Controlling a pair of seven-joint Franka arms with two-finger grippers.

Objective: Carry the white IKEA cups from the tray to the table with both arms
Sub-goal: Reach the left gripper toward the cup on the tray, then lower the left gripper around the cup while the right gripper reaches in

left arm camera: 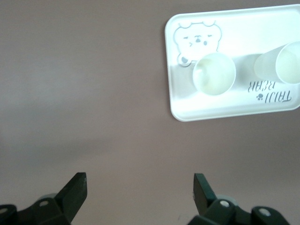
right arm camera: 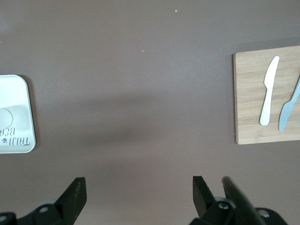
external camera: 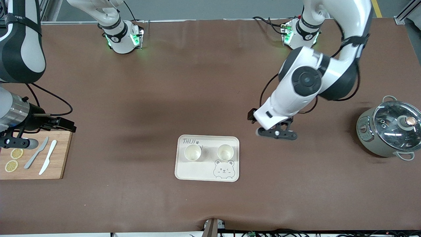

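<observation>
Two white IKEA cups (external camera: pixel 192 152) (external camera: pixel 225 152) stand upright side by side on the cream bear tray (external camera: pixel 200 173) in the middle of the table. The left wrist view shows both cups (left arm camera: pixel 214 73) (left arm camera: pixel 288 62) on the tray (left arm camera: pixel 187 108). My left gripper (external camera: pixel 277 133) hangs open and empty over bare table beside the tray, toward the left arm's end; its fingers (left arm camera: pixel 75 190) hold nothing. My right gripper (external camera: pixel 16 142) is open and empty over the edge of the cutting board at the right arm's end. The right wrist view catches only a corner of the tray (right arm camera: pixel 18 140).
A grey-green lidded pot (external camera: pixel 389 131) stands at the left arm's end. A wooden cutting board (external camera: pixel 59 168) at the right arm's end carries a white knife (external camera: pixel 48 161), a grey knife (external camera: pixel 36 153) and two lemon slices (external camera: pixel 17 153).
</observation>
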